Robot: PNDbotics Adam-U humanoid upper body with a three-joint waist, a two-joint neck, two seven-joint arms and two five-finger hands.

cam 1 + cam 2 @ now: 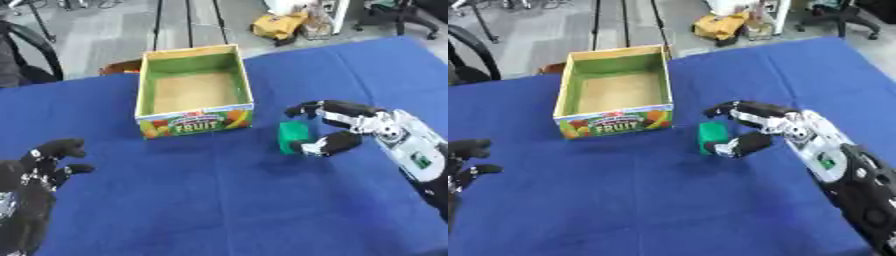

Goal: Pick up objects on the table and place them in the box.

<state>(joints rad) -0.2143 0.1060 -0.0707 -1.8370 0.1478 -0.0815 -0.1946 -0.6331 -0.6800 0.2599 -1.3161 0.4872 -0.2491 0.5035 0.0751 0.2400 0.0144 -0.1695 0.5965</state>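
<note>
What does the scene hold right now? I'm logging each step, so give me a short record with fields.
surface: table with a blue cloth
box: open cardboard box marked FRUIT, nothing visible inside
item: green block, on the cloth to the right of the box
right hand: right hand, fingers and thumb curved around the block, contact unclear
left hand: left hand, idle at the lower left, fingers relaxed

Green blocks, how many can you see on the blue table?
1. The green block stands on the blue table, just right of the fruit box, between the fingers of the right hand. The box looks empty inside.
</note>
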